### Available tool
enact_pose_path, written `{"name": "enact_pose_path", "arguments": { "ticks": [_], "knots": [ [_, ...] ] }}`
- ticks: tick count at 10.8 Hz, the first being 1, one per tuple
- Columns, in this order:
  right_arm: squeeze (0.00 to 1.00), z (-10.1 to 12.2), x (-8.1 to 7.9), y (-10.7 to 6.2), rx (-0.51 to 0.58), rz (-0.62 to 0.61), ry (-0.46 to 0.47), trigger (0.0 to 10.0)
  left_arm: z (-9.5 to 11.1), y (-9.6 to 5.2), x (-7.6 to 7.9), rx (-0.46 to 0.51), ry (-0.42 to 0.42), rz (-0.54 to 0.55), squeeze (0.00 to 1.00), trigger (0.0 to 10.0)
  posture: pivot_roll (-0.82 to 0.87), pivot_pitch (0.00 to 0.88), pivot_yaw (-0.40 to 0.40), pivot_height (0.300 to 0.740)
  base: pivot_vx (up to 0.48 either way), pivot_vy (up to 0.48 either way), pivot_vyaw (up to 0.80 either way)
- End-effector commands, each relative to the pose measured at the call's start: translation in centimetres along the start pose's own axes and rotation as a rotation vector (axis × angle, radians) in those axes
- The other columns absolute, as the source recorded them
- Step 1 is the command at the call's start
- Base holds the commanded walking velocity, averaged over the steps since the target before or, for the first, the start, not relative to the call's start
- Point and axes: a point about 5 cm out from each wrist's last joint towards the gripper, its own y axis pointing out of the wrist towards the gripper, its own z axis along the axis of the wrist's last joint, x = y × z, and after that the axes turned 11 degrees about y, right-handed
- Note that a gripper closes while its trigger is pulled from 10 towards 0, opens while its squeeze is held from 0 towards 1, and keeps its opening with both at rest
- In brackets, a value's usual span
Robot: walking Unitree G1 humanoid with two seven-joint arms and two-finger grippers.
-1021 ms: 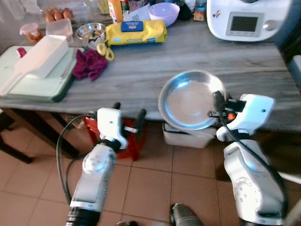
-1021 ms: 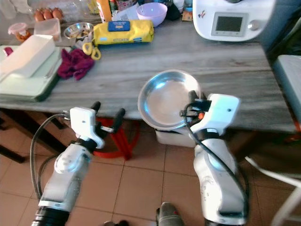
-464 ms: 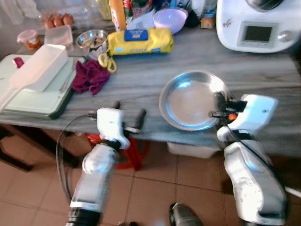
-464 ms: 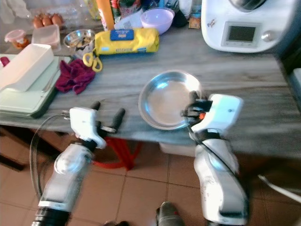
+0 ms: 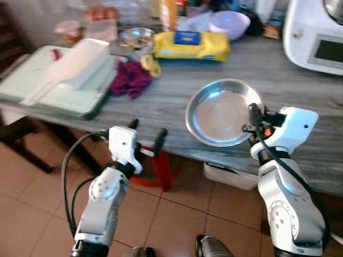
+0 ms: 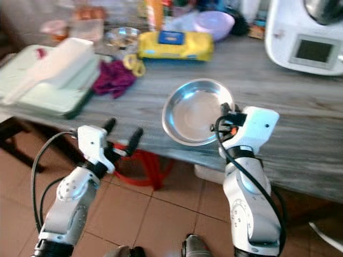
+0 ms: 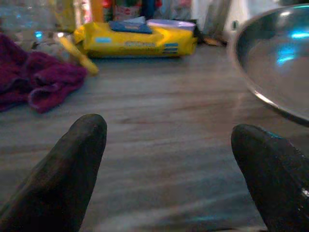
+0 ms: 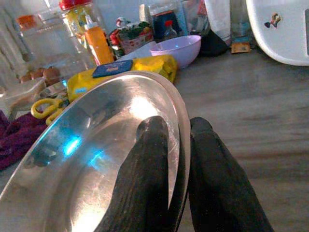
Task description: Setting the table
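Steel catches the light where the round metal plate [image 5: 225,111] hangs over the near edge of the grey wooden tabletop [image 5: 300,96], pinched at its rim by the right gripper [image 8: 179,145], one finger inside the dish and one outside. The left gripper [image 5: 146,135] hovers just short of that same near edge, fingers spread wide and holding nothing.

To my eye the plate is being carried in to be set down. It would go best kept level, moved further from the edge, lowered until its base sits flat, and only then let go.

Whether the plate's underside is touching the wood I can't tell. Along the far edge the yellow packet [image 5: 191,45], purple bowl [image 5: 229,23] and jars are blurred, and the white kitchen machine [image 5: 316,32] is cut off at the far right corner.
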Motion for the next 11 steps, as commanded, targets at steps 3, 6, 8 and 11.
{"name": "enact_pose_path", "arguments": {
  "ticks": [3,6,8,11],
  "knots": [
    [0.0,0.6,0.7,0.2,0.031,-0.048,-0.011,10.0,0.4,-0.5,0.5,0.03,-0.009,-0.07,0.0,10.0,-0.22,0.208,0.06,0.74,0.0,0.0,0.0],
    [0.0,0.2,1.6,0.3,0.0,-0.099,-0.004,10.0,0.7,-0.6,1.3,0.048,-0.107,-0.194,0.0,10.0,-0.22,0.212,0.058,0.74,0.0,0.0,0.0],
    [0.0,-0.3,1.7,0.5,-0.023,-0.111,0.022,10.0,0.6,-0.8,1.7,0.037,-0.107,-0.25,0.0,10.0,-0.22,0.214,0.058,0.74,0.0,0.0,0.0],
    [0.0,-1.4,2.4,0.3,-0.063,-0.138,0.062,10.0,0.1,-1.2,1.8,0.014,-0.094,-0.281,0.0,10.0,-0.22,0.212,0.054,0.74,0.0,0.0,0.0]
  ]
}}
